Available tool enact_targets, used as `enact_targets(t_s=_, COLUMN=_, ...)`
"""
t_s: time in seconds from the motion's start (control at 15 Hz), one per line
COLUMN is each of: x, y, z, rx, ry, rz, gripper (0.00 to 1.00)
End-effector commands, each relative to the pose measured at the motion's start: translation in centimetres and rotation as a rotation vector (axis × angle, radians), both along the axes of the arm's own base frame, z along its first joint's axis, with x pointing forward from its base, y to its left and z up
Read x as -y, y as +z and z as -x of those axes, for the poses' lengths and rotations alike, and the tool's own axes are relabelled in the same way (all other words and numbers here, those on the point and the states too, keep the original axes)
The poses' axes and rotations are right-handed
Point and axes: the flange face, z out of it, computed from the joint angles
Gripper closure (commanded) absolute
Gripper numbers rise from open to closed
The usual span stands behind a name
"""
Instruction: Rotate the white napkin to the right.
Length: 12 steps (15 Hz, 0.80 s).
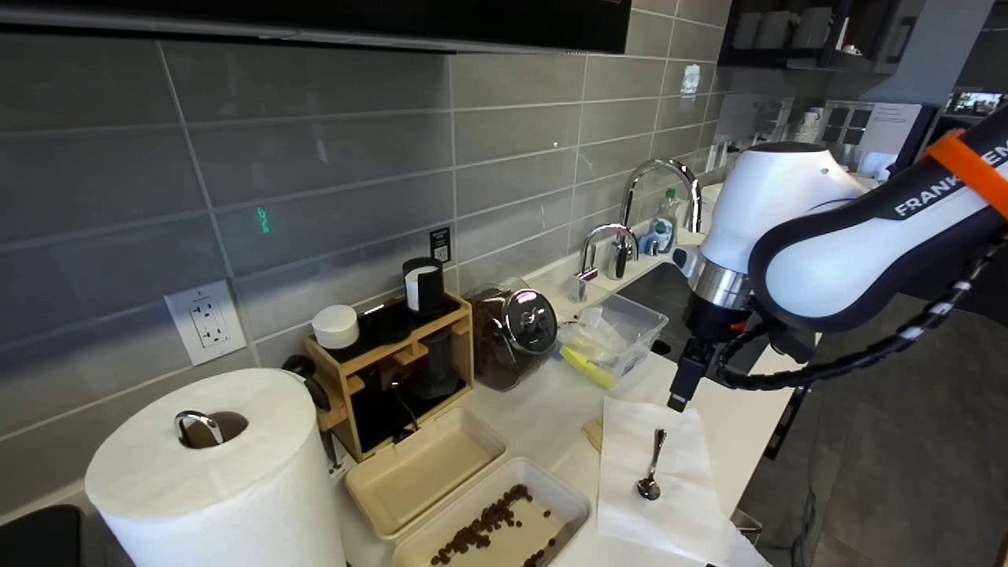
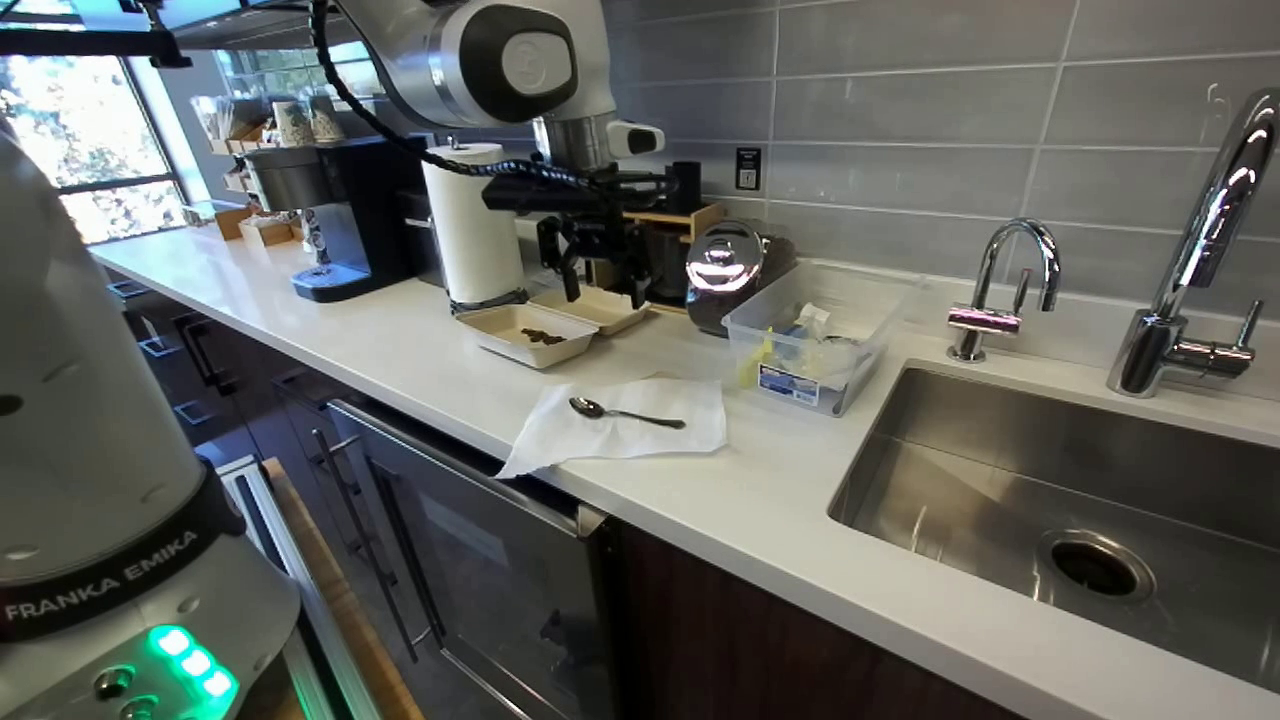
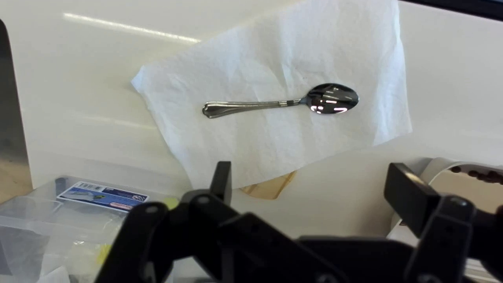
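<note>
We see a pale beige, rectangular box (image 2: 498, 343) standing open in two halves on the glossy white countertop (image 2: 780, 520); small dark-brown beans (image 1: 496, 516) are scattered in the half nearer the front edge. A rectangular clear plastic bin (image 2: 862, 360) holds crumpled see-through wrapping (image 1: 589, 339); the bright yellow piece (image 1: 587, 367) is inside it. A rounded clear jar (image 1: 490, 335) with a shiny silver lid (image 1: 531, 319) holds something dark brown.

Our thin, plain white, rectangular napkin (image 3: 259, 145) lies on the countertop, near both box and bin and closer than they are to the front edge. In the wrist view its long axis slants from lower left to upper right; in an exterior view we see one corner (image 2: 518, 460) droop over the front edge, while the other end faces the stainless-steel sink (image 2: 980, 490).

A silver metal spoon (image 3: 289, 103) rests on the napkin, in the way, its handle toward the sink and its bowl away from it. A tan piece (image 3: 271, 188) pokes out from under the napkin. Behind stand a light wooden organizer (image 1: 465, 354) and a white paper towel roll (image 1: 216, 504).

The black two-fingered gripper (image 3: 312, 177) hangs above the countertop, its fingers spread wide; in the wrist view one fingertip (image 3: 223, 177) overlaps the napkin's edge.
</note>
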Motion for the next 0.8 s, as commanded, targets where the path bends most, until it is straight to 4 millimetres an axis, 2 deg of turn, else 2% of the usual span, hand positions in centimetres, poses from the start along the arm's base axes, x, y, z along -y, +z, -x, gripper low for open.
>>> enact_targets(t_s=0.0, x=-0.9, y=-3.9, z=-3.0, rx=0.012, ry=0.020, rz=-0.020, gripper=0.00)
enact_targets(t_s=0.33, x=-1.5, y=-8.7, z=-5.4, rx=0.027, ry=0.051, rz=-0.064, gripper=0.00)
enact_targets(t_s=0.73, x=-1.3, y=-13.0, z=-7.0, rx=0.064, ry=0.126, rz=-0.095, gripper=0.00)
